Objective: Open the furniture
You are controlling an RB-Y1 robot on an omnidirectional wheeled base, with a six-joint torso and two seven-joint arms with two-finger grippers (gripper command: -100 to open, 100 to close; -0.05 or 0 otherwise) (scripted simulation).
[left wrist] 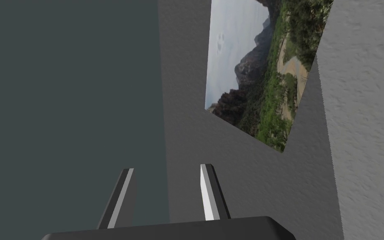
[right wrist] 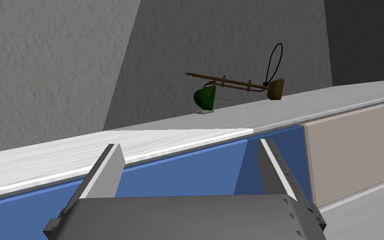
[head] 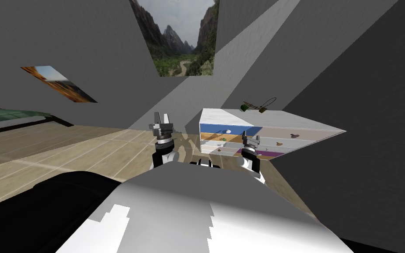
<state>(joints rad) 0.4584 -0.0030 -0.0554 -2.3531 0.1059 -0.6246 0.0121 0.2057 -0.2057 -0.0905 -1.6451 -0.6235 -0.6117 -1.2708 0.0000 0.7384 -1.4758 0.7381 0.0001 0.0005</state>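
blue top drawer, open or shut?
Shut: the blue drawer front lies level with the beige front beside it, under the white top. Right tool open before it.

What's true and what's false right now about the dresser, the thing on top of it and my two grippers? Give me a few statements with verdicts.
1. The right gripper is open and faces the blue drawer. True.
2. The right gripper grips a drawer knob. False: nothing is between its fingers.
3. A lamp with a green shade sits on the white top of the dresser. True.
4. The left gripper is shut. False: its fingers stand apart and hold nothing.
5. The drawer next to the blue one is red. False: it is a beige drawer.
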